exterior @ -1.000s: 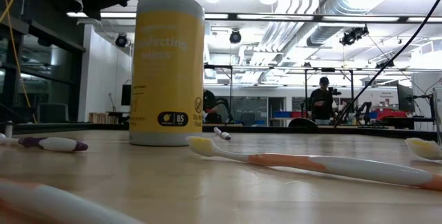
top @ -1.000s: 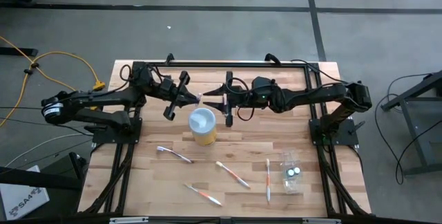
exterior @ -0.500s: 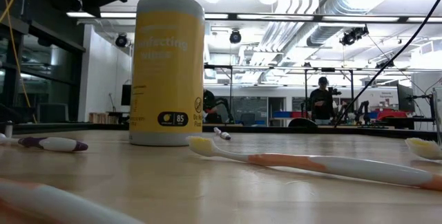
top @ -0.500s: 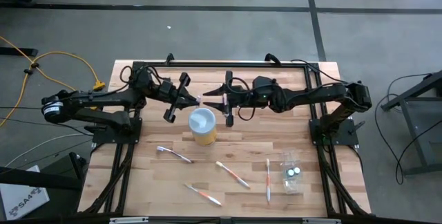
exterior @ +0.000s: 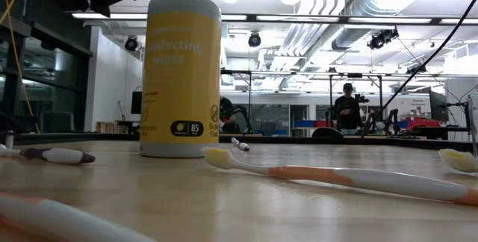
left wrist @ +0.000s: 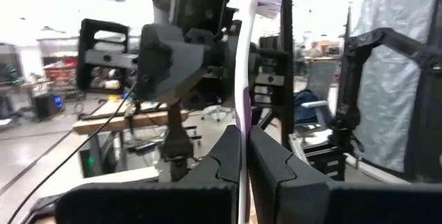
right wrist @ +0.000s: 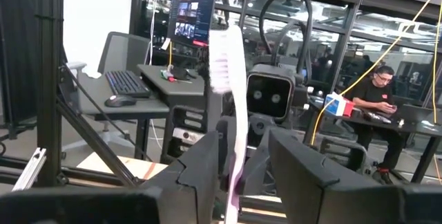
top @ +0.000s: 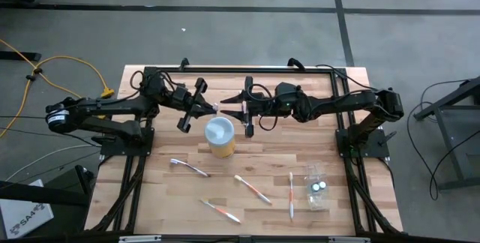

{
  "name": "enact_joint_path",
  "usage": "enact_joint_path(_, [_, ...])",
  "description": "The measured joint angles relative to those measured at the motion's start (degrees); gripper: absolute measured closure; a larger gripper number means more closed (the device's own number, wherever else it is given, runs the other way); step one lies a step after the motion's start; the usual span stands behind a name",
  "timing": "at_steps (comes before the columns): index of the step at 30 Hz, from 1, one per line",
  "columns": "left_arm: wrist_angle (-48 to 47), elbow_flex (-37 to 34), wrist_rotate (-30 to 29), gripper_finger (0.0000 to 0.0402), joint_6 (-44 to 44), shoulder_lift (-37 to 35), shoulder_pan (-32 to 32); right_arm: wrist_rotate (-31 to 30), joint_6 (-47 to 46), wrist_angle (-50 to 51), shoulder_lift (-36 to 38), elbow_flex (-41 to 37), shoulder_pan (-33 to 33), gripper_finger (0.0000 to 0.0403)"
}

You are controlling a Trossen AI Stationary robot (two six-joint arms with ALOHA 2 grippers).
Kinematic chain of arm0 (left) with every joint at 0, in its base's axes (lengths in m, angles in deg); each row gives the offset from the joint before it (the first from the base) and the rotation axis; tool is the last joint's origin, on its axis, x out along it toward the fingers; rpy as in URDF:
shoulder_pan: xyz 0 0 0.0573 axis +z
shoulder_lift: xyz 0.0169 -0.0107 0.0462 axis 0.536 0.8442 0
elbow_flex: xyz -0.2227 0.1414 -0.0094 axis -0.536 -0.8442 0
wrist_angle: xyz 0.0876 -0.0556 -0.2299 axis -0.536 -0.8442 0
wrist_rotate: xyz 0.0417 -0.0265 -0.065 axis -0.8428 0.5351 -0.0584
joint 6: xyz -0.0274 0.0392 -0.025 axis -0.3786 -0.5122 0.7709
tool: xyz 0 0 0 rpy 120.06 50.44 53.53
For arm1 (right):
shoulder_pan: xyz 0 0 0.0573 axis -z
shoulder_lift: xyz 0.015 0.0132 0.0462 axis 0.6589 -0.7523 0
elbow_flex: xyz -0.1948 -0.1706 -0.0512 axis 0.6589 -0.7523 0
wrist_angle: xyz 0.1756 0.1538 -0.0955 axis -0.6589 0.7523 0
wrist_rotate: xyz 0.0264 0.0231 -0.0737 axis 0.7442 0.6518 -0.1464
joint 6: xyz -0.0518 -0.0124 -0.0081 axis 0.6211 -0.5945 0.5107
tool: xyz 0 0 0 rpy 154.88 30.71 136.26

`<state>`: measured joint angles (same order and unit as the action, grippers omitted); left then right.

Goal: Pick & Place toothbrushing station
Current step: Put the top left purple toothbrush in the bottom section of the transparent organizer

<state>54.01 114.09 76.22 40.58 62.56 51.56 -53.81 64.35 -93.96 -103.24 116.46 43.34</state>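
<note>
Both arms meet nose to nose above the back of the table, behind a yellow wipes canister. The left gripper is clamped on a white and purple toothbrush, held upright between its fingers. The right gripper has its fingers parted just short of the same brush, not pressing it. Four more toothbrushes lie on the front of the table, near a clear holder cup on its side containing two teal-capped bottles.
</note>
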Motion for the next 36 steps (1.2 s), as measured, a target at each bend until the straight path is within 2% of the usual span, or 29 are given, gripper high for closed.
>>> enact_joint_path(9, [-0.2, 4.9, 2.2, 0.0399, 0.7, 8.4, -1.4, 0.0, 0.0, 0.0, 0.0, 0.0, 0.0, 0.0283])
enact_joint_path(14, [0.1, 6.4, 2.5, 0.0399, 0.7, 9.8, -1.7, -0.5, -0.3, 0.4, 0.0, 0.0, 0.0, 0.0286])
enact_joint_path(19, [0.0, 6.4, 2.5, 0.0399, 0.6, 9.6, -1.5, -0.5, -0.4, 0.6, 0.0, 0.0, 0.0, 0.0321])
enact_joint_path(25, [-0.1, 6.4, 2.5, 0.0399, 0.6, 9.6, -0.8, -0.5, -0.3, 0.6, 0.0, 0.0, 0.0, 0.0388])
enact_joint_path(31, [-1.3, 6.4, 2.5, 0.0395, 0.7, 9.5, -0.5, -2.9, -0.4, 1.2, 0.0, 0.0, -0.1, 0.0395])
enact_joint_path(36, [-1.6, 6.4, 2.2, 0.0368, 0.8, 9.5, -0.5, -3.4, -0.3, 1.4, 0.0, 0.0, -0.1, 0.0396])
